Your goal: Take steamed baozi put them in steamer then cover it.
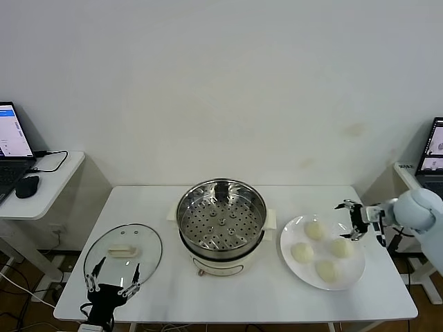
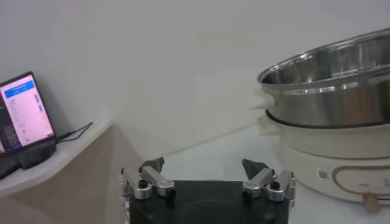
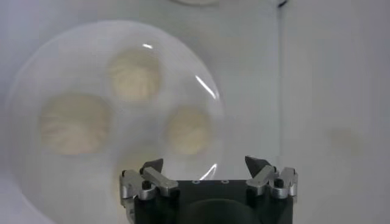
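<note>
Plain white wall behind a white side desk holding a laptop.

Right wrist view: fourth bun mostly hidden behind the right end effector; plate rim cut off at the frame edge. Left wrist view: steamer cropped at the edge, inside not visible. Head view: left end effector base and both laptops, and, cut off by frame edges.

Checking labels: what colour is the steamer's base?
Cream-white, under the shiny steel steamer; clearest in the left wrist view.
</note>
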